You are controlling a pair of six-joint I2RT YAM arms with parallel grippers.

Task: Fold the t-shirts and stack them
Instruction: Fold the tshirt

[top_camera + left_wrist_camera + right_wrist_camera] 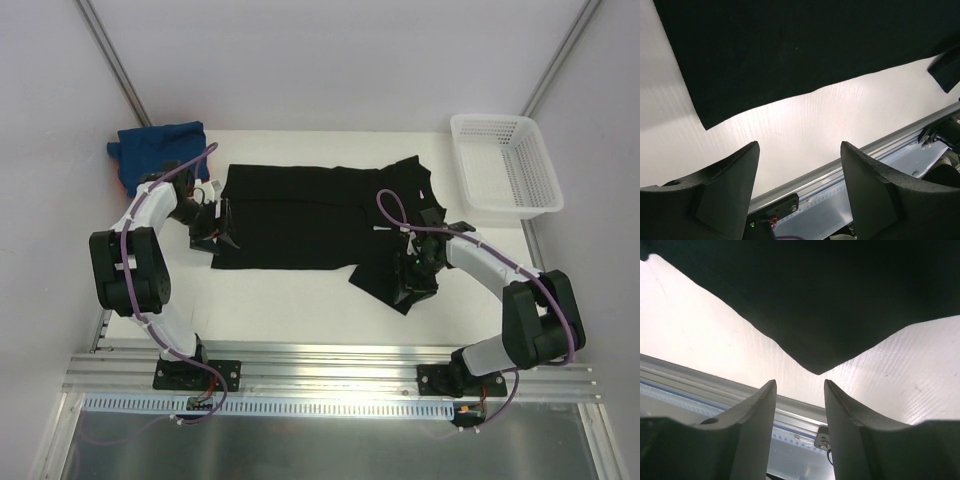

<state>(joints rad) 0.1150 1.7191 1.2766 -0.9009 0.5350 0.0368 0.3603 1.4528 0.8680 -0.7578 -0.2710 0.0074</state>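
Two arms at the ends of one black shirt

One white table fills most of the top view. The black t-shirt lies partly folded in the middle of it, with its sleeves and neck on the right side. The white basket sits at the far right corner, apart from the shirt. The blue t-shirt lies bunched at the far left corner, near the black one.

The left gripper is at the left end of the black t-shirt. From the wrist its two fingers stand wide apart with only bare table between them, and the cloth edge is just past their tips.

The right gripper is at the near right part of the black t-shirt. Its fingers are apart too, with nothing in them. A corner of black cloth sits just beyond the gap.

A tiny bit of orange cloth peeks out by the blue t-shirt.
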